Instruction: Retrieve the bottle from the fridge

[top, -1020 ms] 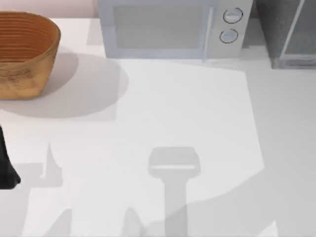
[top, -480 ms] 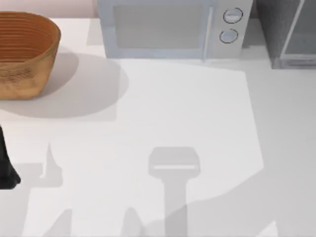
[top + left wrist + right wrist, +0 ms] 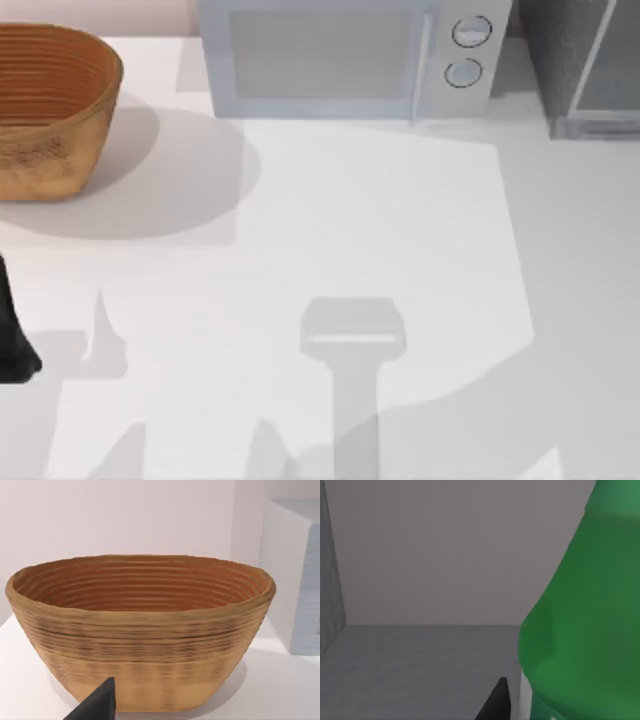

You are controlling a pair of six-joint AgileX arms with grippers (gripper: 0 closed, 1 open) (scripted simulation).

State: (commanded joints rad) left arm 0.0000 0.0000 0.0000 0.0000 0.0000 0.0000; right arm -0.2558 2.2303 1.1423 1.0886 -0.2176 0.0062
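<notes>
The fridge (image 3: 560, 60) is the dark grey speckled cabinet at the table's back right corner, with a pale-framed glass panel (image 3: 612, 70). The right wrist view looks into a grey interior: a speckled floor (image 3: 415, 670) and a plain back wall. The bright green bottle (image 3: 580, 630) stands very close there. A dark part of my right gripper (image 3: 496, 702) sits right beside the bottle's lower body. My left arm (image 3: 10, 340) rests at the table's left edge, and a dark part of its gripper (image 3: 97, 705) points toward the basket.
A woven wicker basket (image 3: 50, 110) (image 3: 140, 630) stands at the back left. A light grey microwave (image 3: 340, 60) with two round knobs (image 3: 470, 32) sits at the back middle, between basket and fridge. The white tabletop (image 3: 350, 220) carries arm shadows near the front.
</notes>
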